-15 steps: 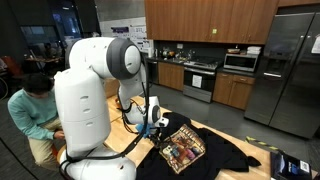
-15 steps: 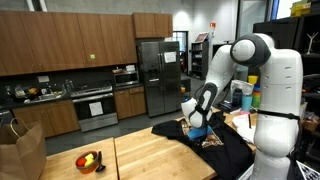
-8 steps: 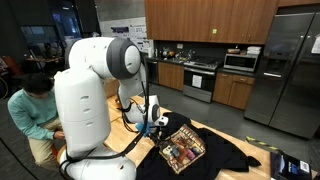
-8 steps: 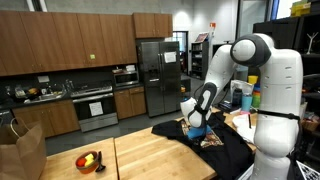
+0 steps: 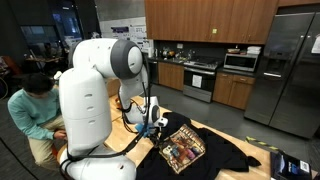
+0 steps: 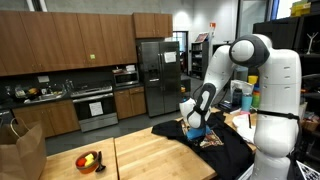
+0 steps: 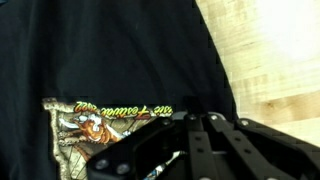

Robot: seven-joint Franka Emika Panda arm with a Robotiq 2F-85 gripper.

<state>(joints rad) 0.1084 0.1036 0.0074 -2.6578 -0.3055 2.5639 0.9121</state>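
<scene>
A black T-shirt (image 5: pixel 215 158) with a colourful printed graphic (image 5: pixel 183 150) lies spread on the wooden table (image 6: pixel 150 155). In both exterior views the arm reaches down to the shirt's edge, and my gripper (image 5: pixel 160 126) (image 6: pixel 197 129) is low over the cloth beside the print. In the wrist view the black shirt (image 7: pixel 120 50) fills most of the picture, with the graphic (image 7: pixel 88 125) at lower left and bare wood (image 7: pixel 275 50) to the right. My gripper (image 7: pixel 197 113) is shut, fingertips together on the dark fabric. I cannot tell whether a fold of cloth is pinched between them.
A seated person in a green top (image 5: pixel 30 112) is close behind the robot base. A bowl of fruit (image 6: pixel 90 160) and a brown paper bag (image 6: pixel 22 150) sit at the table's far end. A blue object (image 5: pixel 291 165) lies beyond the shirt. Kitchen cabinets, stove and fridge (image 6: pixel 155 75) line the wall.
</scene>
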